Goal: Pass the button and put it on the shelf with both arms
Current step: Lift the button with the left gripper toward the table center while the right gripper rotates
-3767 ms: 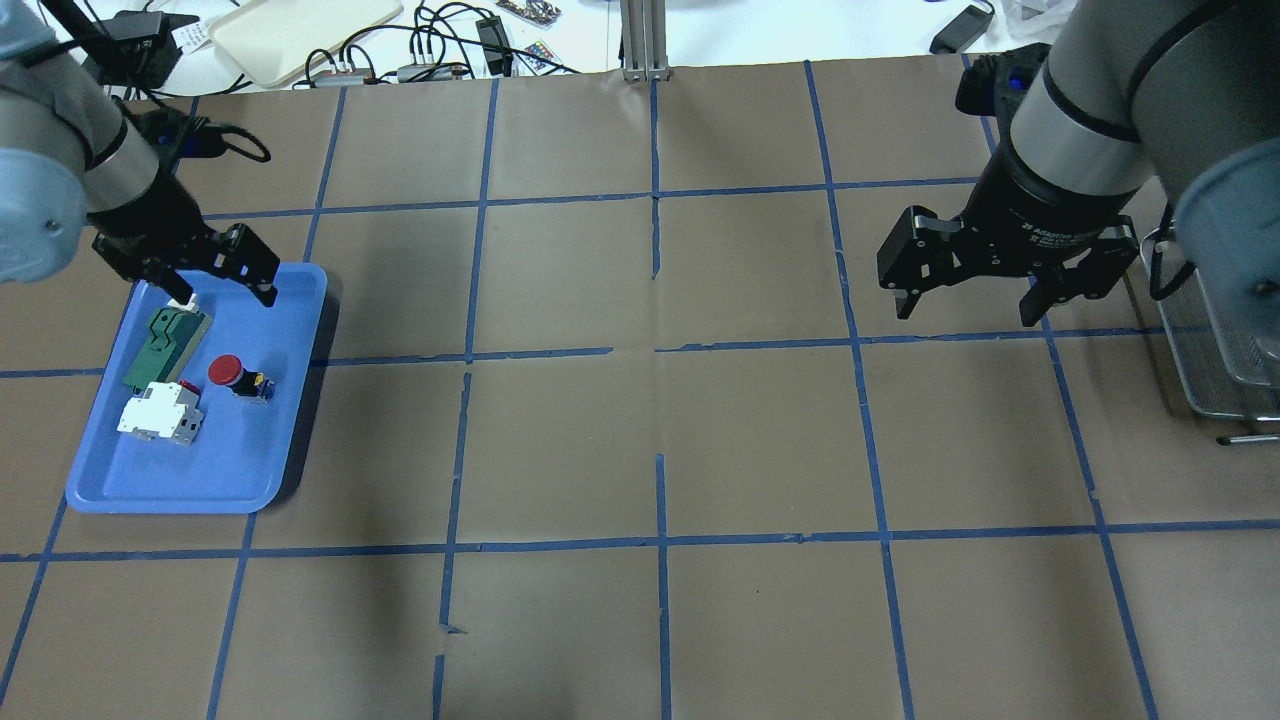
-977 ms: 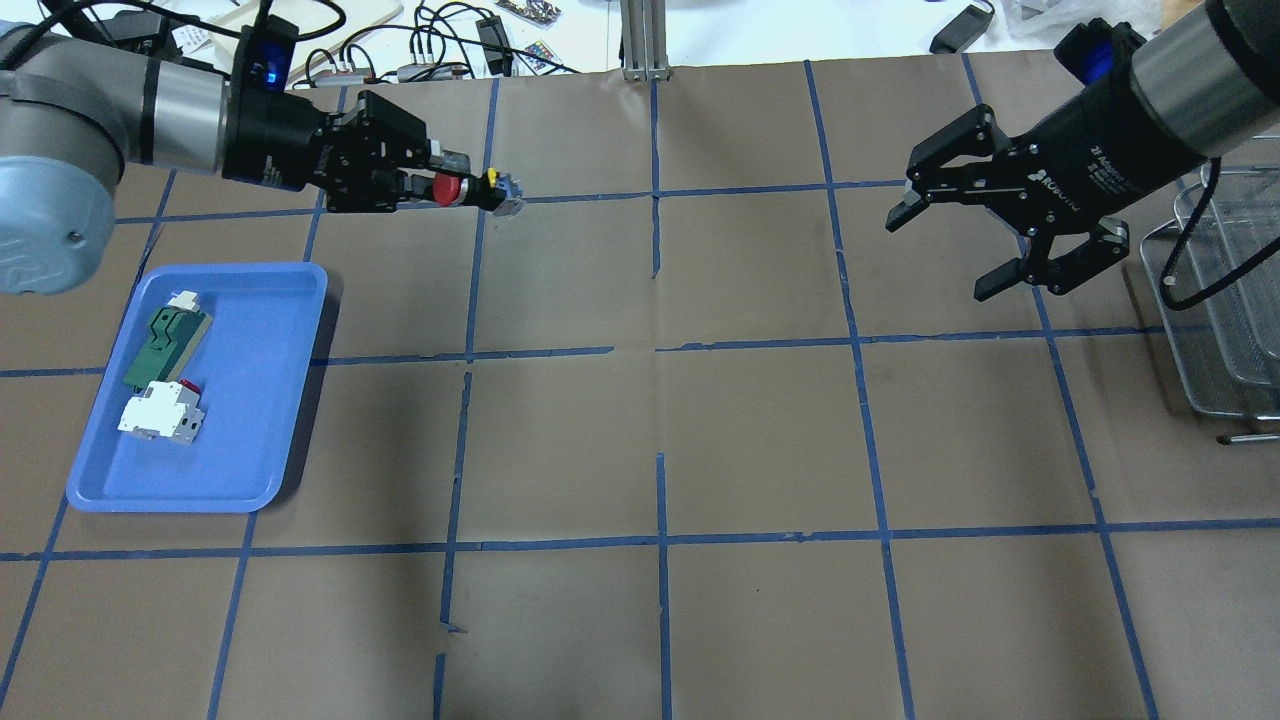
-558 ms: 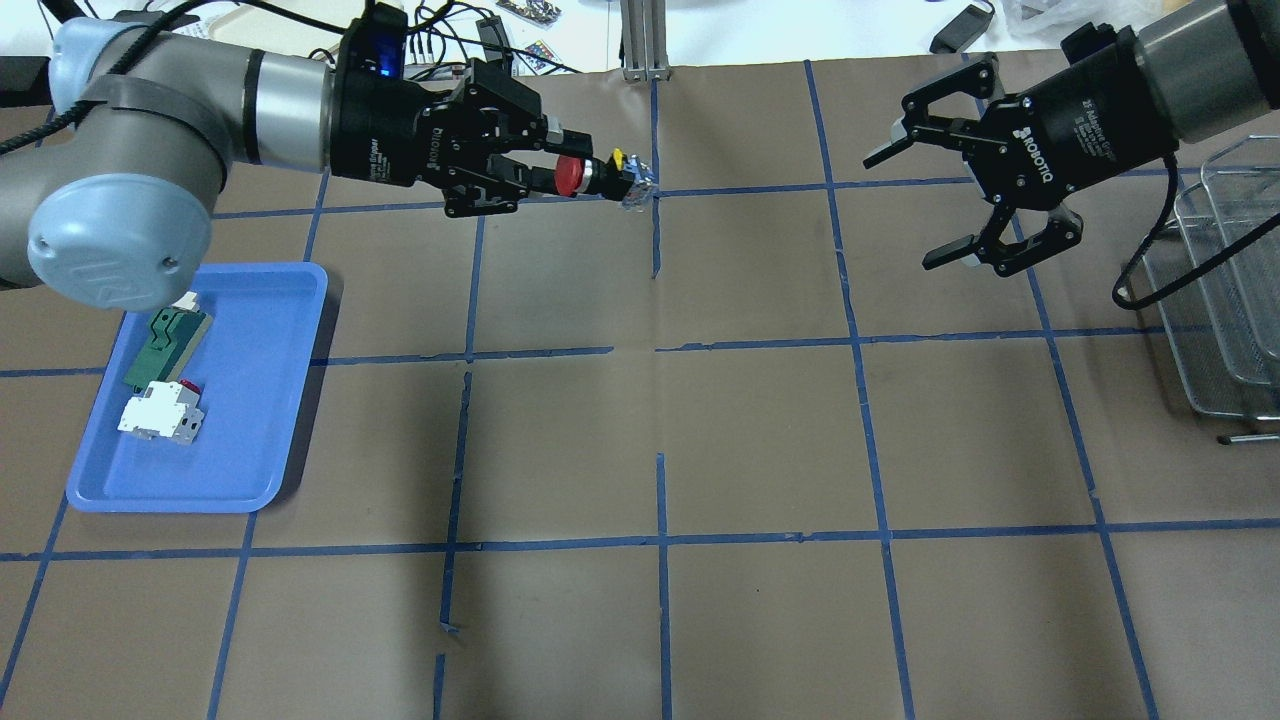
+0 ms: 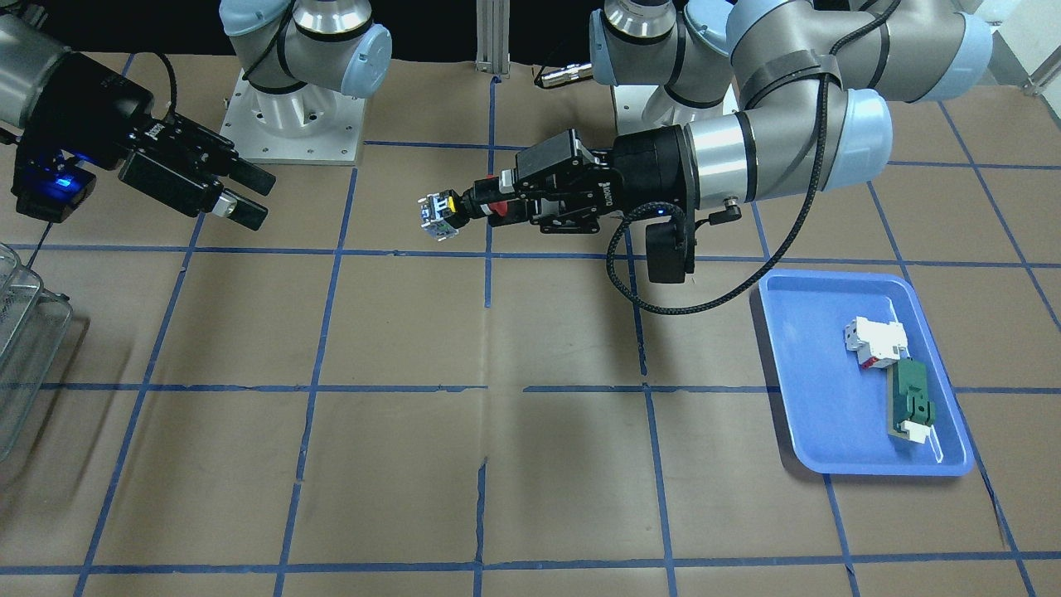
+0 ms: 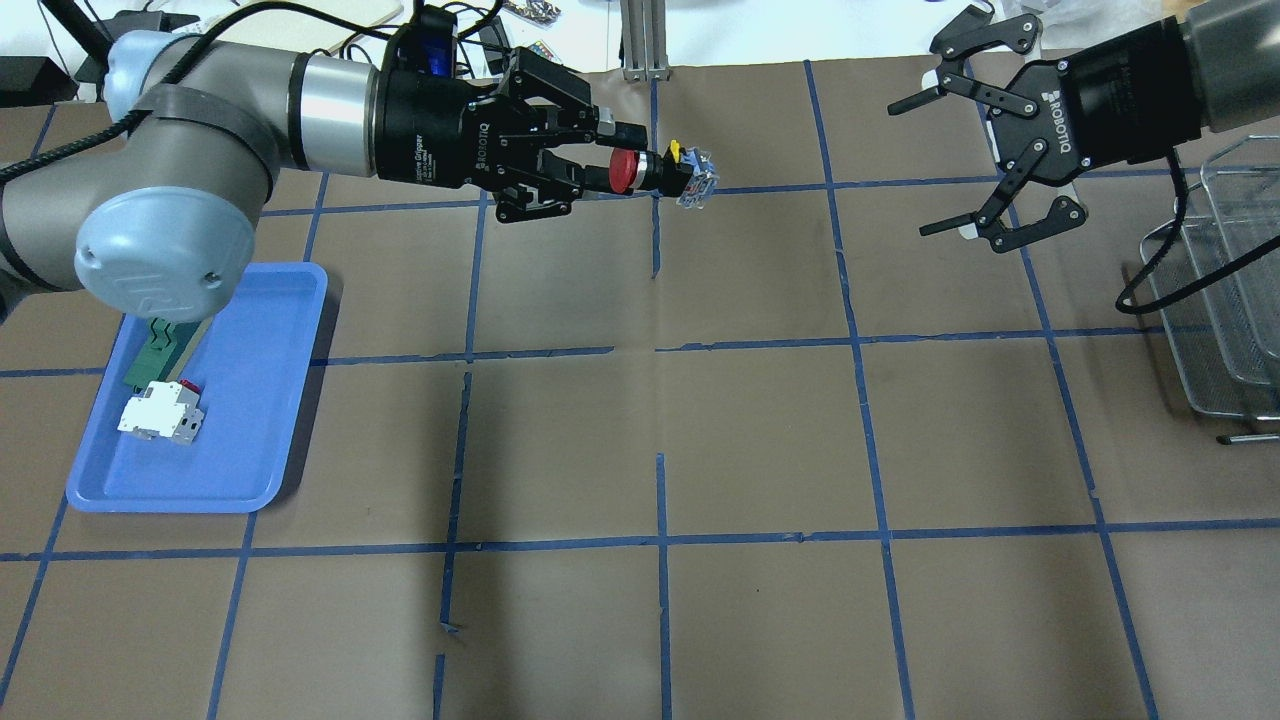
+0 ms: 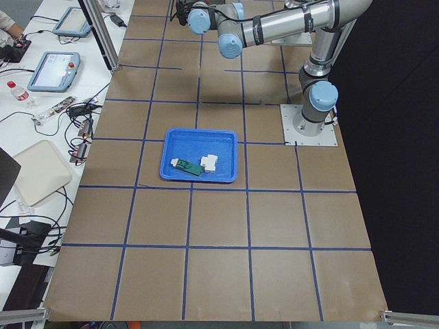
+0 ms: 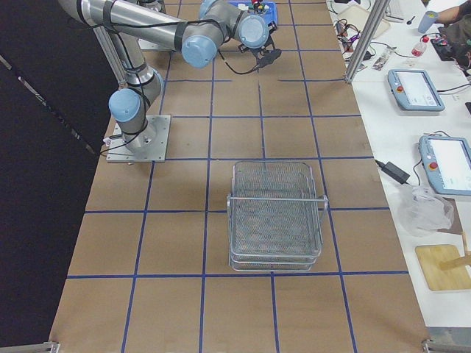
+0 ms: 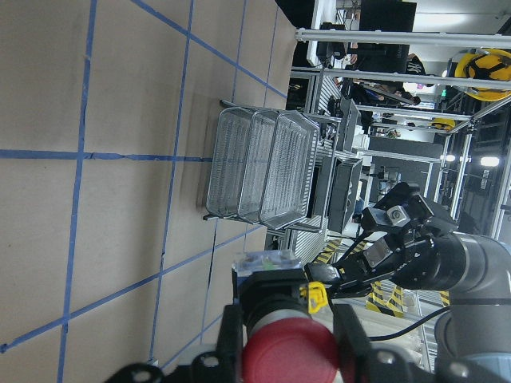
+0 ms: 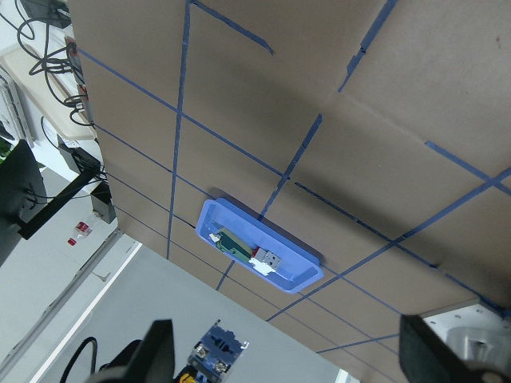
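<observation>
My left gripper [image 5: 610, 168] is shut on the red cap of the button [image 5: 660, 174] and holds it level in the air over the far middle of the table, clear base pointing at the right arm. The button also shows in the front view [image 4: 454, 209] and the left wrist view [image 8: 289, 351]. My right gripper [image 5: 912, 168] is open and empty, facing the button from a gap away; in the front view it [image 4: 253, 201] is at the left. The wire-mesh shelf [image 5: 1215, 300] stands at the table's right edge, and shows in the right view [image 7: 276, 213].
A blue tray [image 5: 290, 400] at the left holds a white-and-red block [image 5: 160, 412] and a green flat part [image 5: 158, 350], partly behind my left elbow. Cables and devices lie beyond the far edge. A metal post [image 5: 640, 40] stands at the far middle.
The left gripper took the button out of the tray, lifted it and carried it right toward the table's middle. The right gripper swung up and back, staying open, and now faces the button.
</observation>
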Available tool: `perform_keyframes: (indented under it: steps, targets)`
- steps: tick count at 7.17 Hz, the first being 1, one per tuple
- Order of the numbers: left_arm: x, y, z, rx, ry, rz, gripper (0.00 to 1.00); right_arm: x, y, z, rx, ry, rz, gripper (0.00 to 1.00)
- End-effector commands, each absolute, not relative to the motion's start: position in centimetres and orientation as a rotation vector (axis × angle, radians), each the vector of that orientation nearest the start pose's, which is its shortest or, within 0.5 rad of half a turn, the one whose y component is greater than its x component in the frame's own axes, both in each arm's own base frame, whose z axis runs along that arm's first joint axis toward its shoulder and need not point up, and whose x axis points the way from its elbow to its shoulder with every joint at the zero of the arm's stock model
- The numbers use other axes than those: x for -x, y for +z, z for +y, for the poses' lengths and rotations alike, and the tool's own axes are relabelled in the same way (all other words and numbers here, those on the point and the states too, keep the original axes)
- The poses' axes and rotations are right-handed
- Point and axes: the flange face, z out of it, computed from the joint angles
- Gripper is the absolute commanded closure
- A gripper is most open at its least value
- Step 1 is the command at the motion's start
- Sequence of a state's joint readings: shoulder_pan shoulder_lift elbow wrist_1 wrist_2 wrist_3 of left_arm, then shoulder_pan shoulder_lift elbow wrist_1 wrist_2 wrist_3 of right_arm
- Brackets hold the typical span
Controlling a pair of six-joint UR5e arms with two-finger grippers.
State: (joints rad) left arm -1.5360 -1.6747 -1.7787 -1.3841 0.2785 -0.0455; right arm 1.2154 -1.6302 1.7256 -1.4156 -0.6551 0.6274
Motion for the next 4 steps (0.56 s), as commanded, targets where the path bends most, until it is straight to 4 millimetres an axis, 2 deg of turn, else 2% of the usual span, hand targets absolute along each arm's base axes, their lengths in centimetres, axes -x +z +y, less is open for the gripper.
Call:
perform_keyframes:
  steps: [1, 3, 4]
  targets:
    - [23.1, 42.0, -51.2, -0.143, -0.164, -1.814, 1.0, -5.0, 46.2, -49.6, -1.262, 0.564, 1.703, 0.0]
    - [23.6, 43.0, -51.3, -0.256, -0.265, -1.673, 1.0, -5.5, 46.7, -50.3, -1.298, 0.659, 1.483, 0.0]
    - [23.6, 42.8, -51.6, -0.263, -0.269, -1.673, 1.0, -5.8, 45.8, -50.0, -1.314, 0.713, 1.421, 0.0]
